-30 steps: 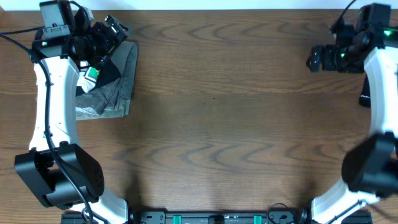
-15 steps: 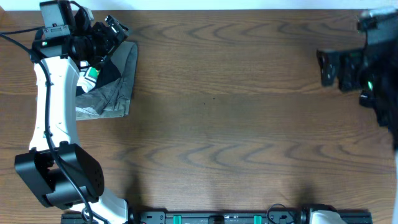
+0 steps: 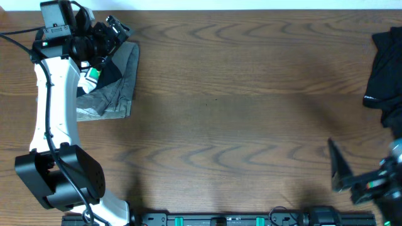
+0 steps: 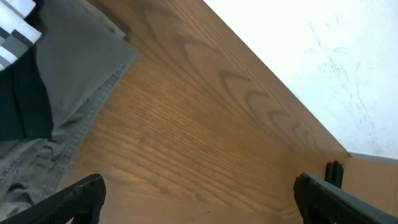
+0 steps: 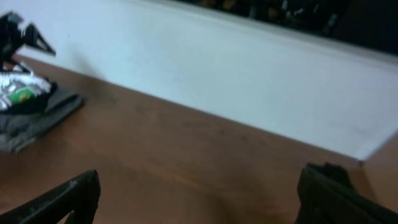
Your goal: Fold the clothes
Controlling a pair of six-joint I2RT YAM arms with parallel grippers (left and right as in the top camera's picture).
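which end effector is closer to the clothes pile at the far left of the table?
Left. The left end effector sits open right by the clothes pile's far corner; the right end effector is across the table at the near right corner, also open.

The left arm (image 3: 49, 107) has white links, black joints, a thin black cable and a green light. The left gripper (image 4: 199, 190) has matte black fingers (image 4: 78, 198).
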